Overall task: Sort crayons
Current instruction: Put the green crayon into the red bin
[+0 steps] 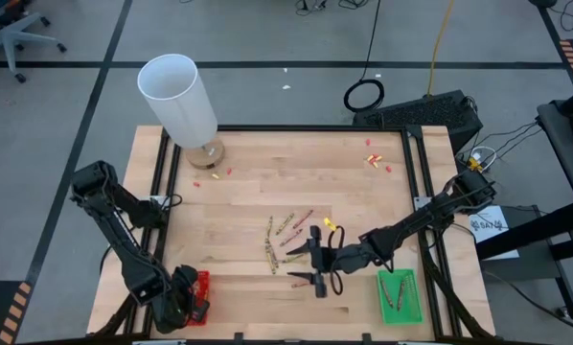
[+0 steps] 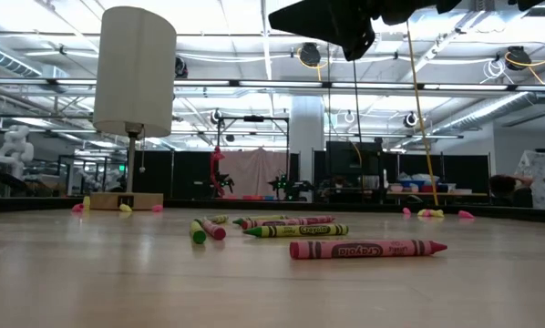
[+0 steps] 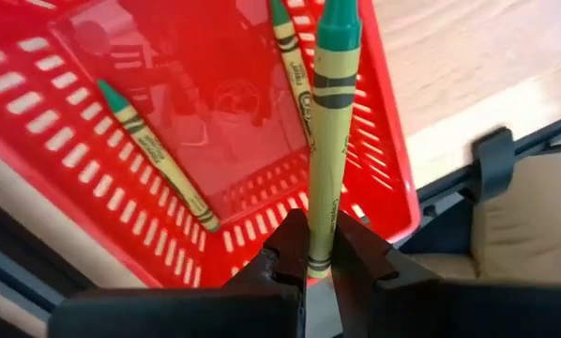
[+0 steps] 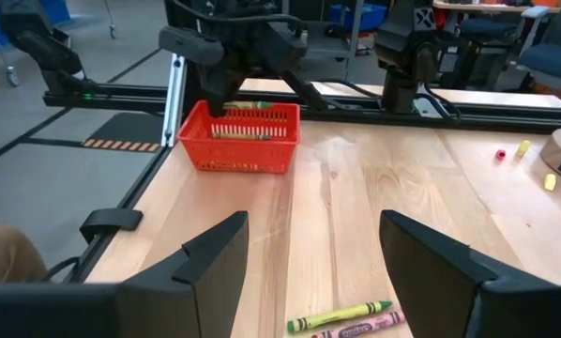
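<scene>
Nearest the table-level lens: red crayon (image 2: 368, 248), flat on the wood, label outward. Just behind it, yellow-green crayon (image 2: 295, 230), then a loose cluster of others farther back.

Progress, judged from above: partly done. Two green-tipped crayons already inside the red basket (image 1: 202, 280) at the near left corner; a few thin sticks inside the green tray (image 1: 411, 311) at the near right, colour too small to tell. Loose crayons (image 1: 285, 235) left mid-table, several of them, so the bulk of the sorting remains.

Left gripper (image 3: 320, 258) over the red basket, fingers pinched on a yellow-green crayon (image 3: 329, 141) by its blunt end, green tip pointing out over the basket floor. Not yet dropped. Right gripper (image 1: 317, 264) well above the near edge of the loose crayons, fingers spread wide, nothing between them; likely lining up on the next stick.

Seen best from the left wrist: the pinch itself, and the two crayons (image 3: 154, 155) lying on the basket floor, hidden from above by the arm. Seen only from the right wrist: red basket (image 4: 248, 150) side-on across the table with the left arm bent over it, plus a yellow-green crayon (image 4: 339, 317) and a red one just ahead of the spread fingers. Seen only from overhead: green tray and its contents, the white lamp (image 1: 178, 101) at the far left, red and yellow scraps (image 1: 375, 160) at the far right.
</scene>
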Motion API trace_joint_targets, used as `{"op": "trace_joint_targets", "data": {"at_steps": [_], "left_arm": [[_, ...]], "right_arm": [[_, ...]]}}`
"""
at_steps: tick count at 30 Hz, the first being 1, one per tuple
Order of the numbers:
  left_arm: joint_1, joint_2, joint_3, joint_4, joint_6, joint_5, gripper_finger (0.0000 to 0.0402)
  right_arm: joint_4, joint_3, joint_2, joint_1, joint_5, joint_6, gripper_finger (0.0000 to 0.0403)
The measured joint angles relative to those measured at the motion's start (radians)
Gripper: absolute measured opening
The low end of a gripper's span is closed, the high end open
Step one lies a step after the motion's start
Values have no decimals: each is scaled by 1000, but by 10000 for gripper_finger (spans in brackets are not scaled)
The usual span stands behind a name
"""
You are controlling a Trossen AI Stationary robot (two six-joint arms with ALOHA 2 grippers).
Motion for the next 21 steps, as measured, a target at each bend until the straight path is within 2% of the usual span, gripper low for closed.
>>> {"op": "trace_joint_targets", "data": {"at_steps": [10,21], "left_arm": [[0,2,0,4,2,-7,33],[2,1,0,7,55,-21,125]], "right_arm": [[-3,0,0,1,0,-32,226],[-23,0,0,1,0,-34,226]]}}
